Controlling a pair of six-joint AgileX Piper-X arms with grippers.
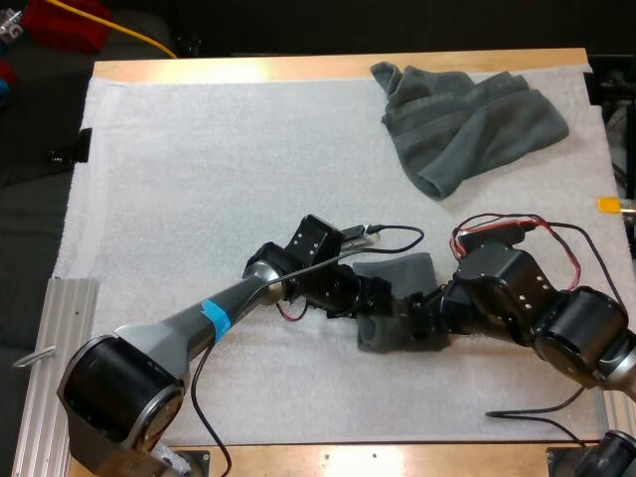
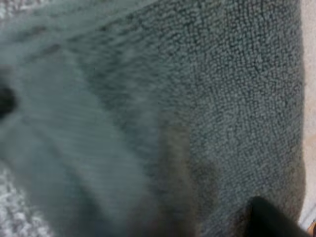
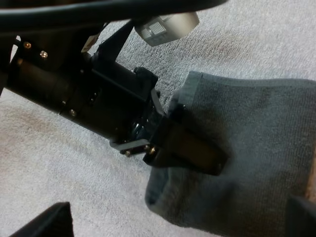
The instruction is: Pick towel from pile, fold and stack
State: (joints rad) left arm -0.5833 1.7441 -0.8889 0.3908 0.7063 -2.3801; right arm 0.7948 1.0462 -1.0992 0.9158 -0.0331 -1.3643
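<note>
A small folded dark grey-green towel (image 1: 402, 274) lies on the white mat (image 1: 199, 179) at the middle front, between my two grippers. My left gripper (image 1: 375, 298) is at the towel's left edge and looks shut on that towel. In the left wrist view the towel's (image 2: 237, 98) pile is pressed close, with one black fingertip (image 2: 269, 219) beside it. My right gripper (image 1: 423, 310) is at the towel's right side, open. In the right wrist view its fingers (image 3: 47, 222) stand wide apart, and the left gripper (image 3: 187, 148) lies across the edge of the towel (image 3: 256, 128). A crumpled towel (image 1: 467, 124) lies at the far right.
The mat's left half and far middle are bare. A ribbed metal rail (image 1: 40, 378) runs along the table's left front edge. The wooden table edge (image 1: 338, 68) borders the far side.
</note>
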